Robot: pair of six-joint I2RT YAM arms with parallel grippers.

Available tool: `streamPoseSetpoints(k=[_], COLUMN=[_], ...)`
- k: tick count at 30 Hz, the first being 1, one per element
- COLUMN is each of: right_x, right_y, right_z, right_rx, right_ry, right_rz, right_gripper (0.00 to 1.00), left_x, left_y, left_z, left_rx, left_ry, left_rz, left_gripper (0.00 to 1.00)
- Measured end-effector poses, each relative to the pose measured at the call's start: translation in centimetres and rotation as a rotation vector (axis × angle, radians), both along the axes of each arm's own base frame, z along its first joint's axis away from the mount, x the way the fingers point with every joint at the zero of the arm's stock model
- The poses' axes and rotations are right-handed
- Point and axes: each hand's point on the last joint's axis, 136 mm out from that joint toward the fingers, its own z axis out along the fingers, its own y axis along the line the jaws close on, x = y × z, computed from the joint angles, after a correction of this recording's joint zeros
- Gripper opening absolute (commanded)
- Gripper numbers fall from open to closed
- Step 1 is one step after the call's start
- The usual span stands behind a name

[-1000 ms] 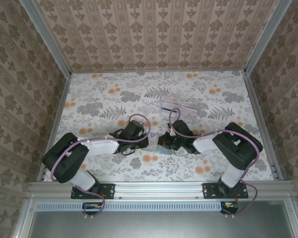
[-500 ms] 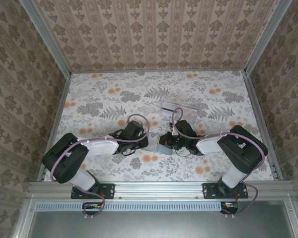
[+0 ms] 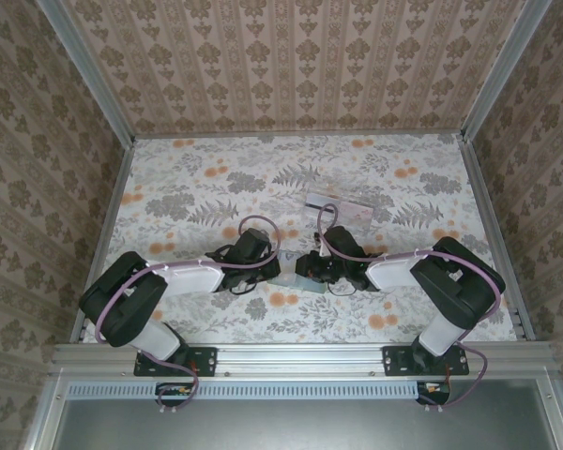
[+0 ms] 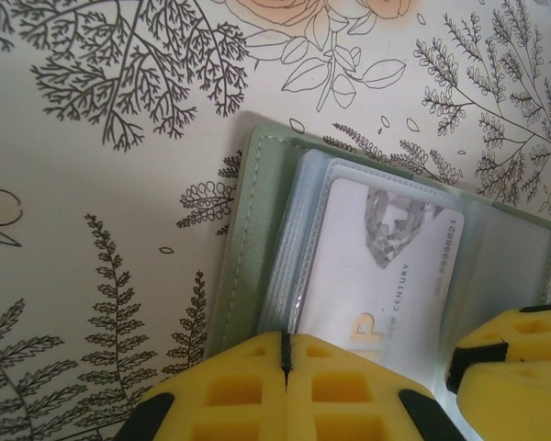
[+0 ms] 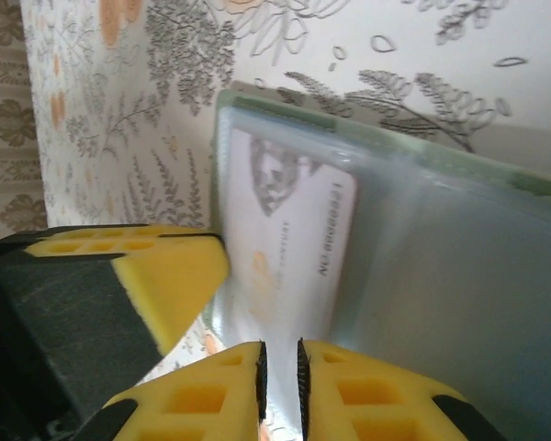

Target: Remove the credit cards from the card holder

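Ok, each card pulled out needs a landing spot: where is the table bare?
Bare cloth: the whole left stretch from the left arm back to the back wall; the right stretch between the pale rectangle and the right wall. Crowded: the centre, where the left gripper and right gripper meet over the card holder.

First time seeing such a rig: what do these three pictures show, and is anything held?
Two robot arms, the left arm and the right arm, are bolted at the near edge of a flowered table; the overhead picture looks down on them. The other two come from wrist cameras; the yellow blocks are gripper fingers. Between the arms is an open green card holder, a pale card in its clear sleeve. The left gripper is shut at the holder's edge. The right gripper shows a narrow slit at the card's edge; grip unclear. A pale flat item lies farther back.
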Motion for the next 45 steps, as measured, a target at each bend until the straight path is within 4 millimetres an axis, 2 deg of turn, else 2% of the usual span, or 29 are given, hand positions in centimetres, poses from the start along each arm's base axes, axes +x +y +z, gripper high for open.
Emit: streamPoseSetpoints(k=[5, 22, 28, 31, 39, 45], right_x=[-0.3, -0.2, -0.2, -0.1, -0.1, -0.2], right_y=[-0.6, -0.1, -0.2, -0.2, -0.4, -1.3], right_z=[-0.9, -0.8, -1.1, -1.2, -1.1, -0.3], right_rx=[-0.045, -0.050, -0.055, -0.057, -0.049, -0.028], right_ry=[0.018, 0.017, 0.026, 0.024, 0.019, -0.004], right_rz=[-0.015, -0.005, -0.010, -0.010, -0.015, -0.030], right_gripper=[0.21, 0.21, 0.10, 0.00, 0.00, 0.00], left_x=[-0.1, -0.4, -0.4, -0.4, -0.4, -0.5], left_y=[-0.1, -0.4, -0.4, -0.4, -0.4, -0.4], left_z=[0.0, 0.0, 0.0, 0.0, 0.0, 0.0], left_rx=[0.002, 0.014, 0.019, 0.021, 0.029, 0.026], left_ry=[-0.003, -0.010, -0.015, -0.016, -0.015, -0.012], left_rz=[-0.006, -0.029, -0.028, -0.027, -0.028, -0.031], left_gripper=[0.01, 0.00, 0.00, 0.00, 0.00, 0.01])
